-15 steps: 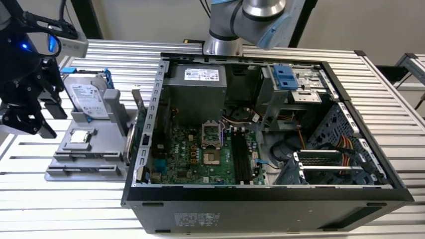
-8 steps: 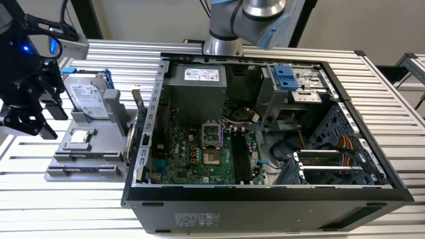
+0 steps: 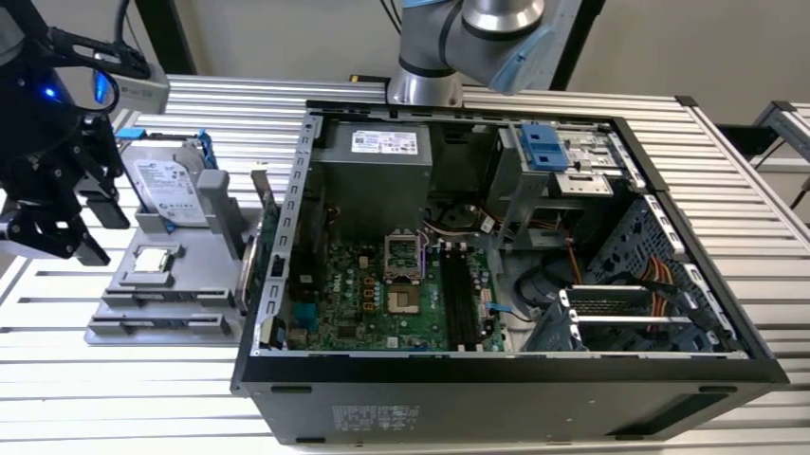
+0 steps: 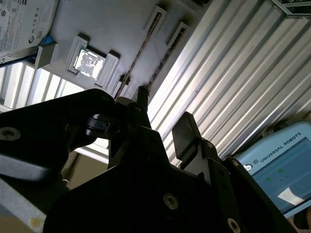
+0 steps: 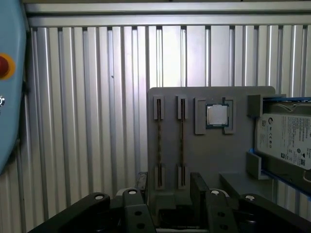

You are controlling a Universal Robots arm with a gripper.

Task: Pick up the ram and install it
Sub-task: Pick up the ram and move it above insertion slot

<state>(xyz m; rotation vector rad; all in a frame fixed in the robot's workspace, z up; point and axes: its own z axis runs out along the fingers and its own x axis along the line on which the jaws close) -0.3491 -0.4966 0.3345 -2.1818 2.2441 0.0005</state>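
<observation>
**Exterior view, left of the frame:** the gripper (image 3: 76,223) is hanging near the gray holder (image 3: 127,284). Its fingers are spread apart and pinching nothing.

**First wrist view, centre:** the ram (image 5: 182,141) is sitting on edge in a slot of the holder, just beside a second stick (image 5: 159,141). A processor chip (image 5: 217,115) and a hard drive (image 5: 286,141) are sharing the same holder.

**Orientation:** the ram's long axis is lying flat along the ridges of the desk (image 5: 87,121). One end is pointing toward the gripper, the other away from it.

**Progress, as judged:** the pickup is not yet made. The long black slots (image 3: 458,303) inside the open computer case (image 3: 506,398) are appearing empty. Grasping, carrying and seating the ram are all remaining.
</observation>
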